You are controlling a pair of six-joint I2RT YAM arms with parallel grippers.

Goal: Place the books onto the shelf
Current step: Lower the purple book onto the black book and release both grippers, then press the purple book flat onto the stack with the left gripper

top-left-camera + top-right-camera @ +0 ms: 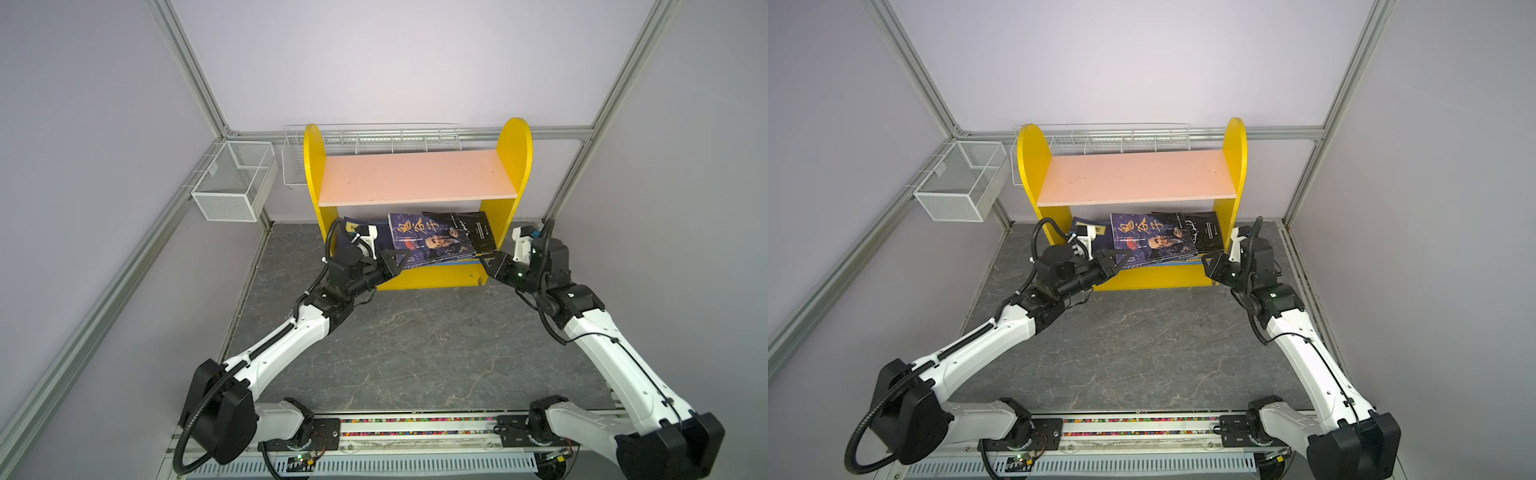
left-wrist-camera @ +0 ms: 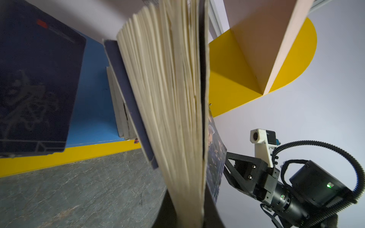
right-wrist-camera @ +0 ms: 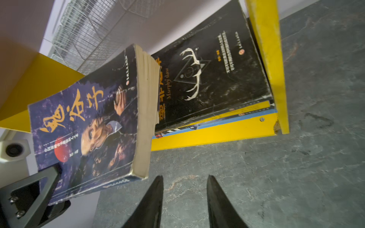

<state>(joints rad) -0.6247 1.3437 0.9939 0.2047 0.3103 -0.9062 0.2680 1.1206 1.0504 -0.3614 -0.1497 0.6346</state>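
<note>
Lilac walls [image 1: 415, 62] and an aluminium frame [image 1: 195, 75] close in a grey marbled tabletop [image 1: 415, 353]. At its far edge stands the shelf [image 1: 515, 141], with yellow round-topped side panels and a bare pink upper board [image 1: 415, 176]. A white mesh basket [image 1: 232, 183] hangs on the frame near the far left corner, and a wire rack [image 1: 374, 139] runs behind the shelf.

All the books in view but one lie on the blue lower board [image 2: 92, 98]. A navy book [image 1: 353, 232] lies flat at the left end. Its yellow label is too small to read.

The left gripper [image 1: 392, 259] is clamped on the near left corner of a purple-blue book [image 1: 428, 237]. Its cover shows "鬼谷子" in large orange characters, a face and a red disc. This book is tilted. Its near corner overhangs the shelf's front edge and its pages fan out. Its right side overlaps a black book [image 3: 213, 75].

The black book lies at the right end against the side panel. It reads "Murphy's law" in gold beside large yellow characters that are partly hidden, with a white antler-and-triangle emblem. Thin books with yellow and blue edges lie beneath it.

The right gripper [image 3: 185, 197] hovers at the shelf's front right corner. Its jaws are apart, with nothing between them.
</note>
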